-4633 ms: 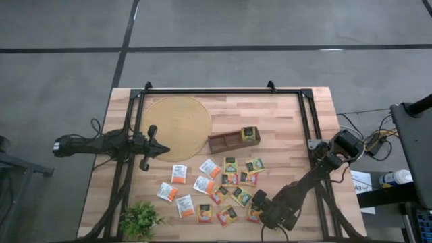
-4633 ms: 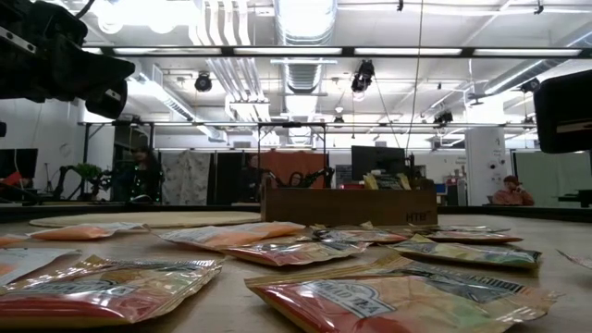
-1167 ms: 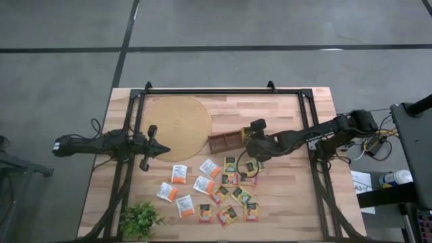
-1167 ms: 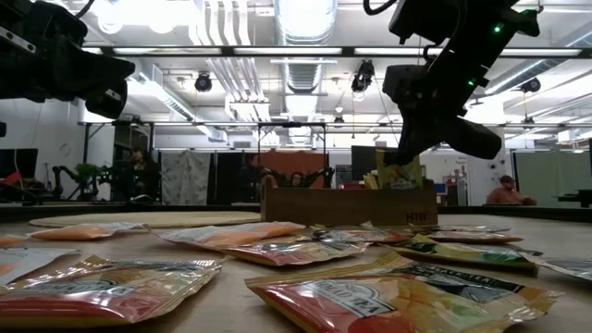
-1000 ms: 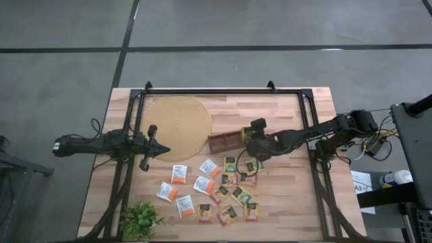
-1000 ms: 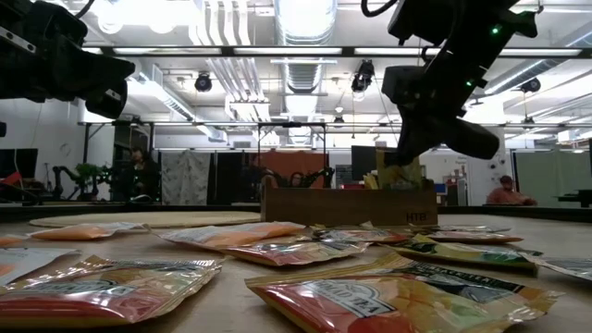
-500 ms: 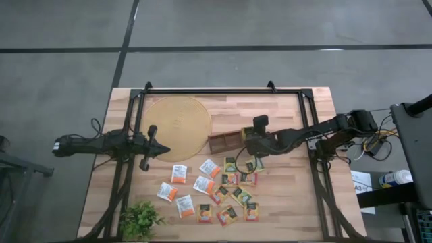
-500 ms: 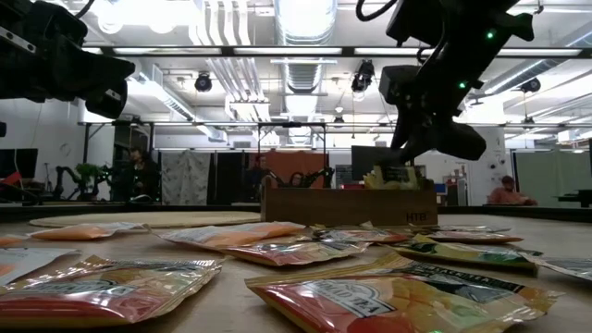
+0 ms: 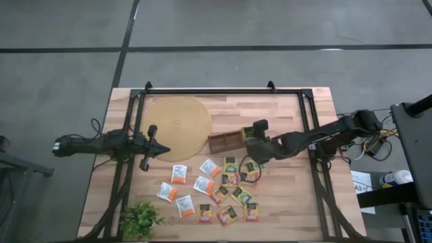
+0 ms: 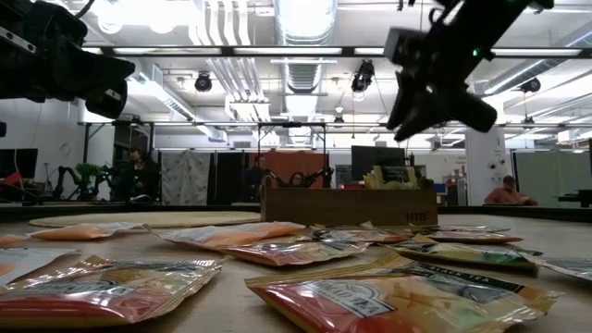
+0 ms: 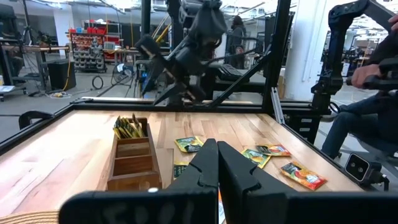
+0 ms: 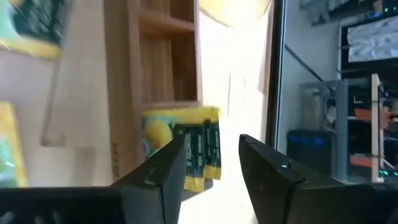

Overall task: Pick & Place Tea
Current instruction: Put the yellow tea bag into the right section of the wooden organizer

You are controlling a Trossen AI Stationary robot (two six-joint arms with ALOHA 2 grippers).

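Note:
Several flat tea sachets (image 9: pixel 223 192), green-yellow, orange and white, lie scattered on the near middle of the wooden table. A long wooden compartment tray (image 9: pixel 231 140) lies behind them. Green-yellow sachets (image 12: pixel 186 149) stand on edge in its right end compartment (image 11: pixel 129 127). My right gripper (image 9: pixel 250 143) hangs open just above that end of the tray (image 10: pixel 403 116), its fingers clear of the sachets. My left gripper (image 9: pixel 162 150) waits shut at the table's left (image 11: pixel 217 169), level and above the table.
A round woven mat (image 9: pixel 179 127) lies at the far left of the table. A small green plant (image 9: pixel 140 219) stands at the near left corner. A black frame (image 9: pixel 223 91) runs along the far and side edges. People show in the room beyond.
My right gripper has opened and let go of a green-yellow sachet, which now stands in the tray's right end compartment. The gripper has then risen clear of the tray.

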